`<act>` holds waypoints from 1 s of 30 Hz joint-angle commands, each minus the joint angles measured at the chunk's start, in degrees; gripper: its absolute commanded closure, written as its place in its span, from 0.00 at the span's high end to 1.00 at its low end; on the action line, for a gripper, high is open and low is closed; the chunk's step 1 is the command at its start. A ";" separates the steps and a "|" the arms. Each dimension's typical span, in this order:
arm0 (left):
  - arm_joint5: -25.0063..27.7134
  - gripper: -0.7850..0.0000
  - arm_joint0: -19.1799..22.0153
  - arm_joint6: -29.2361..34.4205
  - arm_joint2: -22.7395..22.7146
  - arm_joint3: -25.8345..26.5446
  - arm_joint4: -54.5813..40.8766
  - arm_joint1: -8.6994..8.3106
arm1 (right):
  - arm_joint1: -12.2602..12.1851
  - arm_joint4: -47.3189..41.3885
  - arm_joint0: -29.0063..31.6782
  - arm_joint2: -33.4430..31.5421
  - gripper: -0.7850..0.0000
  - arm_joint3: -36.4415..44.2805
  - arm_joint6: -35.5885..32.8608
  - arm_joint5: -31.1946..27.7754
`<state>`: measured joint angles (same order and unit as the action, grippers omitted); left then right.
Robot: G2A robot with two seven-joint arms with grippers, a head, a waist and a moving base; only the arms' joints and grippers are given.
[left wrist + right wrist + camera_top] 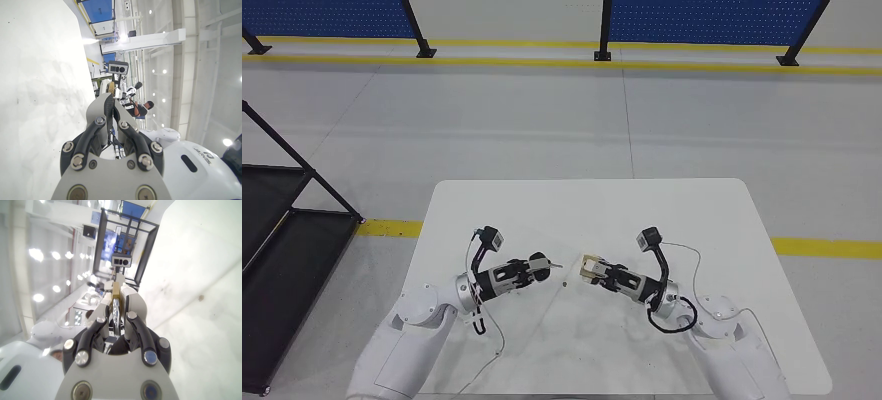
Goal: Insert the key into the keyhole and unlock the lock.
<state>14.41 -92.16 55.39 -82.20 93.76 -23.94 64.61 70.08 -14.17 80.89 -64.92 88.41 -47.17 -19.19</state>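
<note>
White worktop [642,210] beneath; left pincer [541,265] clenched on key [556,266]; right pincer [596,271] grasping lock [586,266]; both lifted, tips apart; insertion and turning seemingly remain.

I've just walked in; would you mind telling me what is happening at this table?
A two-armed robot holds both things above the white table. Its left claw is shut on the key, its right claw on the brass lock. The claws face each other with a gap between key and lock, so the key is not yet inserted.
</note>
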 commanded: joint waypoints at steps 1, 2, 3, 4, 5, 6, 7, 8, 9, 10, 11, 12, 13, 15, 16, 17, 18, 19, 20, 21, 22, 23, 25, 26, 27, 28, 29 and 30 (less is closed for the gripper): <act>0.02 0.00 0.01 -0.06 0.03 0.00 0.07 0.01 | -0.01 0.06 0.05 -0.05 0.00 0.05 0.26 -0.06; 0.02 0.00 0.01 -0.06 0.03 0.00 0.07 0.01 | -0.01 0.06 0.05 -0.05 0.00 0.05 0.26 -0.06; 0.02 0.00 0.01 -0.06 0.03 0.00 0.07 0.01 | -0.01 0.06 0.05 -0.05 0.00 0.05 0.26 -0.06; 0.02 0.00 0.01 -0.06 0.03 0.00 0.07 0.01 | -0.01 0.06 0.05 -0.05 0.00 0.05 0.26 -0.06; 0.02 0.00 0.01 -0.06 0.03 0.00 0.07 0.01 | -0.01 0.06 0.05 -0.05 0.00 0.05 0.26 -0.06; 0.02 0.00 0.01 -0.06 0.03 0.00 0.07 0.01 | -0.01 0.06 0.05 -0.05 0.00 0.05 0.26 -0.06; 0.02 0.00 0.01 -0.06 0.03 0.00 0.07 0.01 | -0.01 0.06 0.05 -0.05 0.00 0.05 0.26 -0.06; 0.02 0.00 0.01 -0.06 0.03 0.00 0.07 0.01 | -0.01 0.06 0.05 -0.05 0.00 0.05 0.26 -0.06; 0.80 0.00 0.15 -1.22 -0.22 0.08 1.87 -0.04 | -0.01 0.06 0.05 -0.05 0.00 0.05 0.26 -0.06; 3.40 0.00 0.24 -3.76 -0.58 0.44 6.59 -0.12 | -0.01 0.06 0.05 -0.05 0.00 0.05 0.26 -0.06; 5.68 0.00 -0.24 -6.00 -0.28 0.57 10.02 -0.10 | -0.01 0.06 0.05 -0.05 0.00 0.05 0.26 -0.06; 8.65 0.00 -0.43 -7.32 0.04 1.15 12.74 -0.08 | -0.01 0.06 0.05 -0.05 0.00 0.05 0.26 -0.06; 12.59 0.00 -0.56 -8.94 0.00 1.32 15.87 -0.09 | -0.01 0.06 0.05 -0.05 0.00 0.05 0.26 -0.06; 21.06 0.00 -0.98 -14.48 -0.25 0.50 24.67 -0.01 | -0.01 0.06 0.05 -0.05 0.00 0.05 0.26 -0.06; 23.71 0.00 -1.13 -17.25 -0.11 -0.45 29.18 0.08 | -0.01 0.06 0.05 -0.05 0.00 0.05 0.26 -0.06; 26.05 0.00 -0.83 -20.74 -0.07 -0.84 33.46 0.23 | -0.01 0.06 0.05 -0.05 0.00 0.05 0.26 -0.06; 28.49 0.00 -0.75 -23.63 0.33 -1.35 37.79 0.38 | -0.01 0.06 0.05 -0.05 0.00 0.05 0.26 -0.06; 30.33 0.00 -0.72 -26.80 0.54 -2.02 41.84 0.54 | -0.01 0.06 0.05 -0.05 0.00 0.05 0.26 -0.06; 32.27 0.00 -0.50 -30.27 0.70 -2.16 45.32 0.73 | -0.01 0.06 0.05 -0.05 0.00 0.05 0.26 -0.06; 33.96 0.00 -0.32 -33.85 0.51 -2.45 49.75 0.89 | -0.01 0.06 0.05 -0.05 0.00 0.05 0.26 -0.06; 35.87 0.00 0.08 -38.11 0.07 -1.99 55.23 1.06 | -0.01 0.06 0.05 -0.05 0.00 0.05 0.26 -0.06; 37.61 0.00 0.15 -42.77 -0.17 -1.64 60.81 1.27 | -0.01 0.06 0.05 -0.05 0.00 0.05 0.26 -0.06; 38.25 0.00 0.15 -53.00 -0.77 -0.72 75.16 1.70 | -0.01 0.06 0.05 -0.05 0.00 0.05 0.26 -0.06; 37.85 0.00 0.02 -58.60 -0.55 -0.45 82.41 1.89 | -0.01 0.06 0.05 -0.05 0.00 0.05 0.26 -0.06; 36.38 0.00 0.00 -63.82 -0.20 -0.34 90.50 1.99 | -0.01 0.06 0.05 -0.05 0.00 0.05 0.26 -0.06; 34.74 0.00 -0.22 -69.45 0.62 -0.82 97.04 2.08 | -0.01 0.06 0.05 -0.05 0.00 0.05 0.26 -0.06; 33.26 0.00 -0.27 -75.02 1.52 -1.46 102.81 2.11 | -0.01 0.06 0.05 -0.05 0.00 0.05 0.26 -0.06; 31.12 0.00 -0.08 -79.40 2.19 -2.29 108.84 2.01 | -0.01 0.06 0.05 -0.05 0.00 0.05 0.26 -0.06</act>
<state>47.93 -92.39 -15.62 -80.86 92.39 73.55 66.71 70.07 -14.11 80.94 -64.96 88.46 -46.91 -19.26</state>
